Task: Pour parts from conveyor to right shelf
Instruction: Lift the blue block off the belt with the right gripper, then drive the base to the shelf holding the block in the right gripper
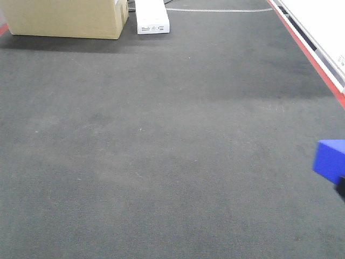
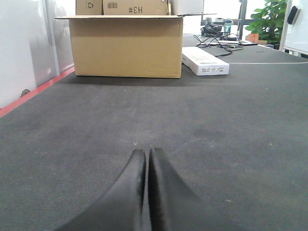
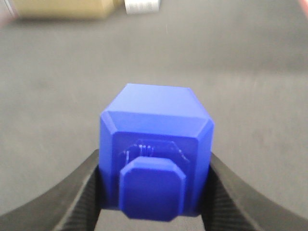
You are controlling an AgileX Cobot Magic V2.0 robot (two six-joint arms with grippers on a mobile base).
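left fingers [image 2: 126, 192] pressed together | right fingers [image 3: 77, 197] clamp blue block [image 3: 154, 159] | cardboard box [image 2: 126, 45] contents hidden

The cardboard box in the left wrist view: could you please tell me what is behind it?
Above the cardboard box rise more cartons, one marked H3; whether they stand behind or inside it is unclear. The box hides their lower parts and the conveyor behind it.

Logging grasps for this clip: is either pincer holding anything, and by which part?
The right pincer grips the blue block by its opposite side faces; the left pincer is shut, empty.
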